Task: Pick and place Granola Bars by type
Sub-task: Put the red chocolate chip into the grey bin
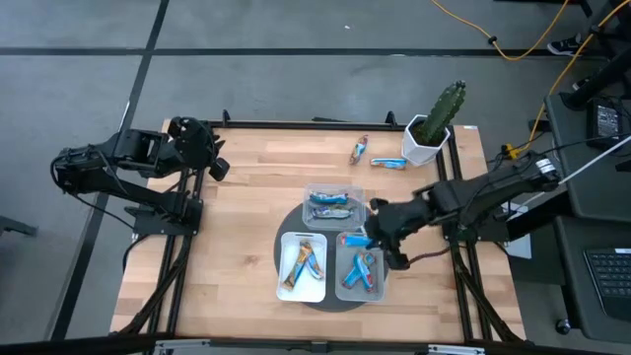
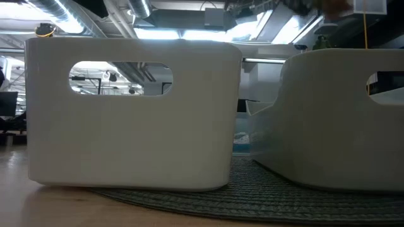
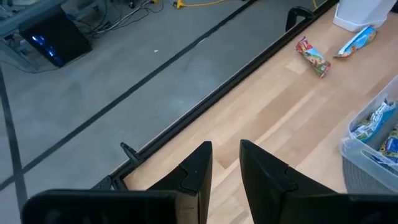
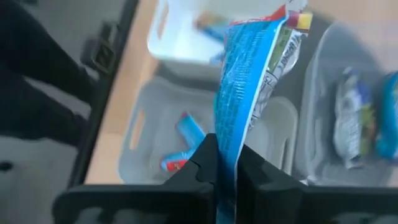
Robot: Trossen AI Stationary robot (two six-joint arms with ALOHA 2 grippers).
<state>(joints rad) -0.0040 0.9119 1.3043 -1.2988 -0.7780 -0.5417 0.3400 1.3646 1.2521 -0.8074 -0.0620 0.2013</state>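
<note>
Wooden planking forms the tabletop [image 1: 246,187], on which three trays are grouped on a round dark mat [image 1: 330,298]. Above the grey tray [image 1: 360,273] a blue granola bar [image 4: 249,81] is pinched by its wrapper end between the closed fingers of the right gripper [image 1: 372,237], whose arm is stretched in from the table's right edge. Other bars are seen in the white tray [image 1: 304,266] and the clear tray [image 1: 333,205]; two more [image 1: 359,150] [image 1: 388,164] lie beside the potted cactus [image 1: 434,123]. The left gripper [image 3: 225,165] is held over the far left corner, slightly parted, with nothing gripped.
</note>
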